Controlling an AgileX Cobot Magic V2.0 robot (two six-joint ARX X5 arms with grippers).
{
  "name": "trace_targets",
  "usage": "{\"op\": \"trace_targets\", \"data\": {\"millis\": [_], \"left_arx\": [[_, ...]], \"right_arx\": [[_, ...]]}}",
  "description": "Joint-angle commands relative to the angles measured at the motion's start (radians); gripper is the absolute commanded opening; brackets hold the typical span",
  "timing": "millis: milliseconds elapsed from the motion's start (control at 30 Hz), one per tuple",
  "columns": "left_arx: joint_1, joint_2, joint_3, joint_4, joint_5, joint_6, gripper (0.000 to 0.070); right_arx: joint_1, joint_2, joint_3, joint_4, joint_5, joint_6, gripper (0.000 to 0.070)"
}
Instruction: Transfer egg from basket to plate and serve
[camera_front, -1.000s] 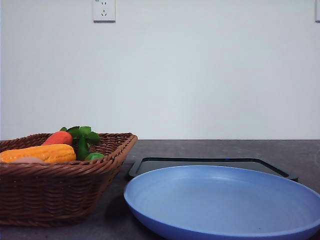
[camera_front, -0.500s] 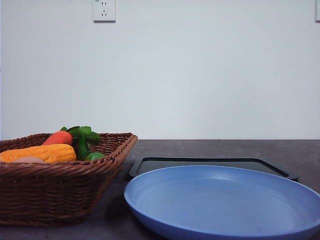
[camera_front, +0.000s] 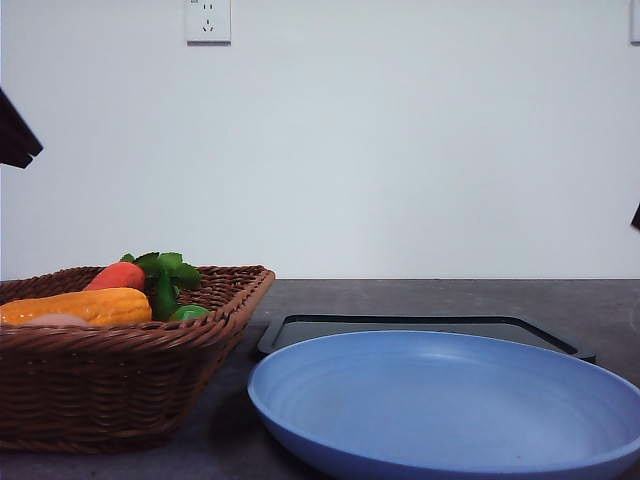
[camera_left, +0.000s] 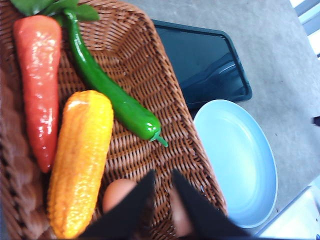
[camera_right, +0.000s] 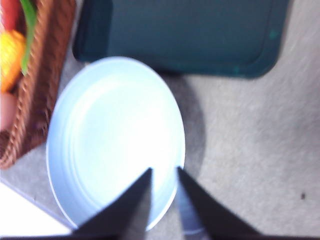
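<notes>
The small, smooth egg lies in the basket near its rim, beside corn. Likely fragile and slippery; grip its rounded sides gently. Left gripper hovers empty, narrowly parted.

You had soft, even light in the front view: the wall read pale and flat, and only a faint shadow lay on the desk under the plate. From the left wrist your picture was sharp, with bright glare streaks on the carrot and the pepper. Your right wrist picture was smeared with blur; there the plate washed out nearly white, and the fingers showed as dark silhouettes.
</notes>
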Motion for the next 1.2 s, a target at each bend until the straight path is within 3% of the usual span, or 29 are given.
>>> {"op": "trace_targets", "data": {"millis": [0, 167, 633, 833, 967, 1100, 1167], "left_arx": [[-0.006, 0.006, 0.014, 0.011, 0.003, 0.013, 0.0198], [-0.01, 0.006, 0.014, 0.011, 0.003, 0.012, 0.0305], [-0.01, 0.006, 0.014, 0.01, 0.003, 0.009, 0.0309], [-0.01, 0.006, 0.014, 0.011, 0.002, 0.013, 0.0309], [-0.011, 0.006, 0.014, 0.009, 0.003, 0.004, 0.0321], [-0.032, 0.006, 0.014, 0.009, 0.004, -0.019, 0.0408], [-0.051, 0.006, 0.014, 0.005, 0.004, -0.029, 0.0415]], "right_arx": [[0.012, 0.036, 0.014, 0.008, 0.0, -0.02, 0.0165], [0.055, 0.146, 0.014, 0.051, 0.028, -0.022, 0.0165], [0.146, 0.443, 0.014, 0.208, 0.029, -0.018, 0.0147], [0.147, 0.452, 0.014, 0.232, 0.029, -0.017, 0.0001], [0.141, 0.438, 0.015, 0.208, 0.03, -0.014, 0.0], [0.117, 0.379, 0.015, 0.149, 0.03, -0.021, 0.0], [0.105, 0.336, 0.015, 0.132, 0.03, -0.022, 0.0]]}}
